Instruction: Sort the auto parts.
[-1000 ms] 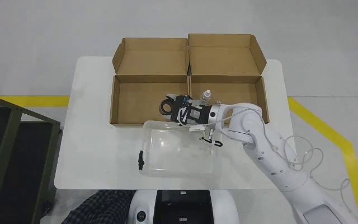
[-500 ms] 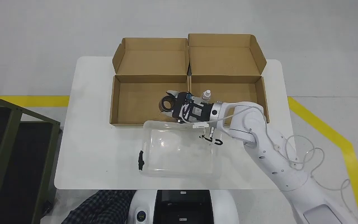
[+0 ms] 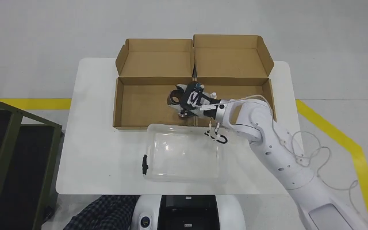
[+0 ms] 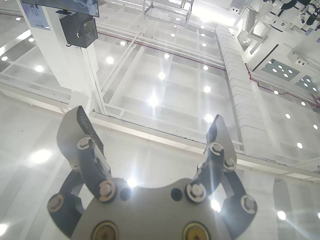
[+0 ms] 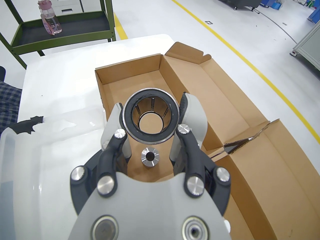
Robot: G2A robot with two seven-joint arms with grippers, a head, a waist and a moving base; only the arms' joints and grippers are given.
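My right gripper (image 5: 151,111) is clamped on a bearing (image 5: 126,118), held over the left box (image 5: 130,71), above its floor. A small metal bush (image 5: 150,156) lies on that floor beneath my fingers. The right box (image 5: 250,163) stands side by side with it, flaps open. Both sit at the far side of the white table (image 5: 62,71), and a clear bin (image 5: 25,163) is just beside them, nearer me. My left gripper (image 4: 148,114) points at the lit ceiling (image 4: 162,76), fingers apart. A yellow line (image 5: 225,43) crosses the pale floor. A green shelf (image 5: 65,27) carries a pink bottle (image 5: 48,17).
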